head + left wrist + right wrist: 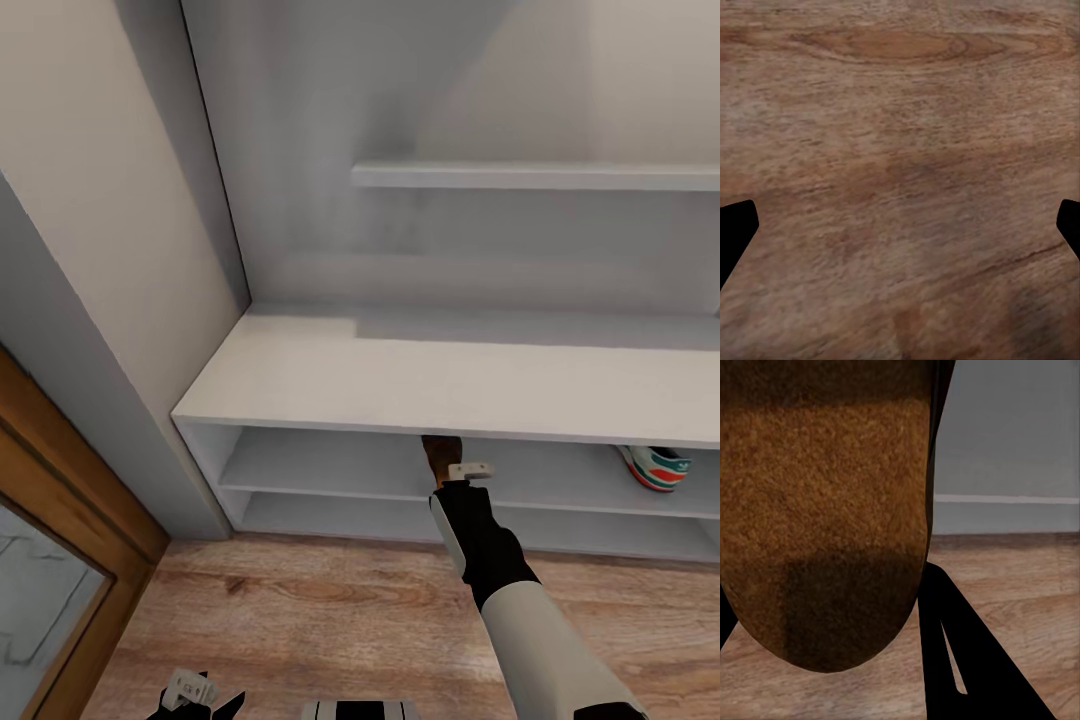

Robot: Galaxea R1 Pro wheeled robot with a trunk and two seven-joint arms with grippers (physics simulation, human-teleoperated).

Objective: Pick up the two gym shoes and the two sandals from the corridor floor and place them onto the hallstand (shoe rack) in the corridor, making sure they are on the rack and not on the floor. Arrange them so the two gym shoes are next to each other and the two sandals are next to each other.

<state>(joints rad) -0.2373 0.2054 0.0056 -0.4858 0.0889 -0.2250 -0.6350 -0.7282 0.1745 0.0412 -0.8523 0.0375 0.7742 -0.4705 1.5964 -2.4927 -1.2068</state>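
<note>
Under the bench [400, 370] top, on its upper shelf: right end effector [447, 470] clamped on a sandal [436, 455], brown sole close up in the right wrist view [825, 525]. Farther right on the same shelf, one gym shoe [655, 467], no legible brand. Low over the floor [330, 610], left end effector [195, 695], fingers spread wide.

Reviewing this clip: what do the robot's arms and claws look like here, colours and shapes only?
In the head view the right arm has a white forearm shell, a matte black wrist segment and a small light-grey bracket at the right claw. The left claw shows a similar grey block with black fingers. In the wrist views the fingers are flat black tapered blades. No cables or markings show.
</note>
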